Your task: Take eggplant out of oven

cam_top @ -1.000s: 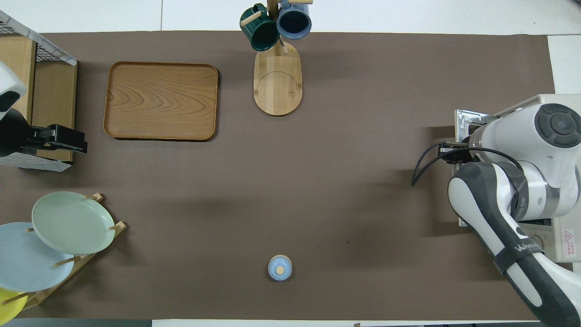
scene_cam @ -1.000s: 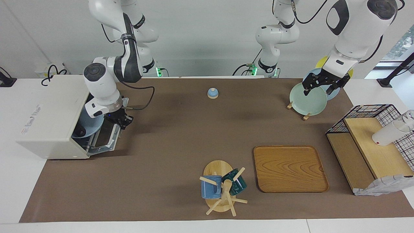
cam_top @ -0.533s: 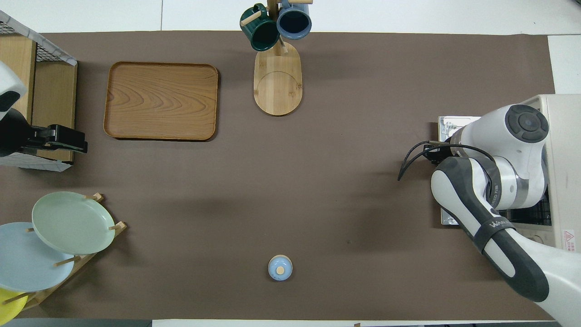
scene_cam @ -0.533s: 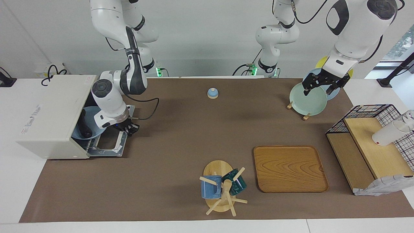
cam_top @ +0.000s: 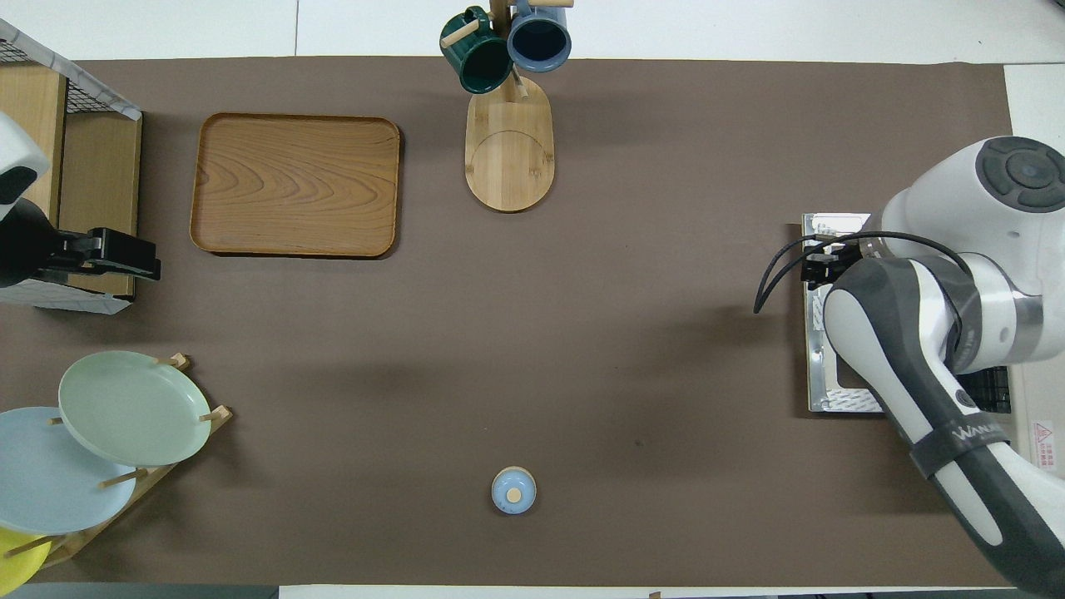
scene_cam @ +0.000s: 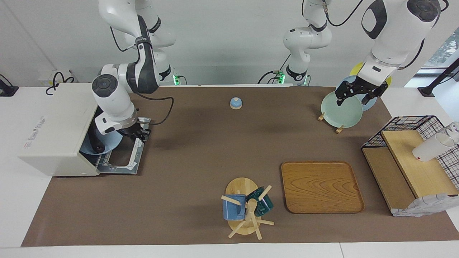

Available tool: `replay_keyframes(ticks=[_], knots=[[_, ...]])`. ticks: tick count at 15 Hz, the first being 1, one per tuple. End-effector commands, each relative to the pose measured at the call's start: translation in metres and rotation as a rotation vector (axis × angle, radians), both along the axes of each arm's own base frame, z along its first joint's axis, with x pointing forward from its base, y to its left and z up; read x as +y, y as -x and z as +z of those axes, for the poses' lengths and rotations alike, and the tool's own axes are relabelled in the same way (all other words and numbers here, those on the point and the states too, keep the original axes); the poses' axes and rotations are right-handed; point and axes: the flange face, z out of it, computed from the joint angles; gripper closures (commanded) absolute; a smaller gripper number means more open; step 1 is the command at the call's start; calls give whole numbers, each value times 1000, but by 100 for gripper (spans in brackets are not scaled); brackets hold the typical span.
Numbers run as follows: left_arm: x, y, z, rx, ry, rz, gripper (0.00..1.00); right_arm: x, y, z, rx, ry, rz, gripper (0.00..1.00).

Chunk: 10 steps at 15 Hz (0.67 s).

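The cream-white oven (scene_cam: 53, 125) stands at the right arm's end of the table, its door (scene_cam: 120, 157) dropped flat open on the mat. Inside, the dark eggplant (scene_cam: 96, 140) lies on a light blue plate (scene_cam: 109, 146). My right gripper (scene_cam: 140, 132) hangs just over the door's outer edge, in front of the oven and apart from the eggplant. In the overhead view the right arm covers the oven (cam_top: 1044, 416), and only the door (cam_top: 819, 366) and the right gripper (cam_top: 819, 268) show; the eggplant is hidden there. My left gripper (scene_cam: 349, 95) waits by the wooden shelf's edge.
A plate rack (scene_cam: 342, 109) with a green plate stands at the left arm's end, a wire-mesh wooden shelf (scene_cam: 412, 161) beside it. A wooden tray (scene_cam: 321, 186), a mug tree (scene_cam: 245, 209) and a small blue lid (scene_cam: 235, 103) stand on the mat.
The oven door went from half open to lying flat as my right gripper swung it down; the gripper has since risen slightly over the door's edge. The left arm has not moved.
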Motion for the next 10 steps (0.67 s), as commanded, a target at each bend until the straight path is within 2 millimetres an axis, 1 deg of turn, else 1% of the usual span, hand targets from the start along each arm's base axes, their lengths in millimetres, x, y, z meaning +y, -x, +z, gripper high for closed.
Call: replay_keyframes(ticks=[1, 2, 3, 4, 9, 10], knots=[[3, 5, 6, 0, 5, -1, 0, -13, 13, 8, 46, 55, 8, 31], [3, 5, 6, 0, 5, -1, 0, -23, 18, 5, 51, 52, -3, 31], [3, 5, 6, 0, 5, -1, 0, -28, 23, -2, 61, 49, 2, 35], [3, 5, 6, 0, 5, -1, 0, -31, 24, -4, 44, 43, 22, 38], [3, 5, 6, 0, 5, -1, 0, -60, 38, -24, 20, 27, 121, 39], [3, 5, 6, 0, 5, -1, 0, -63, 40, -27, 19, 24, 146, 44]])
